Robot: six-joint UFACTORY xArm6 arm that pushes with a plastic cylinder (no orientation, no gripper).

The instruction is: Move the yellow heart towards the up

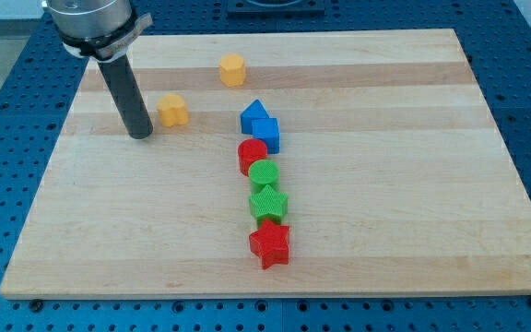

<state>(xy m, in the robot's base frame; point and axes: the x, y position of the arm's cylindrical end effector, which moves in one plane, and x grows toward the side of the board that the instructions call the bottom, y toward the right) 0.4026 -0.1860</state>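
The yellow heart (172, 110) lies on the wooden board (413, 184) at the upper left. My tip (140, 135) stands just left of it and slightly lower, a small gap apart. A yellow hexagon (232, 70) lies further up and to the right of the heart.
A column of blocks runs down the board's middle: a blue triangle (254, 113), a blue cube (266, 135), a red cylinder (252, 155), a green cylinder (264, 173), a green star-like block (268, 204) and a red star (269, 244). The arm's body (90, 23) hangs over the top left corner.
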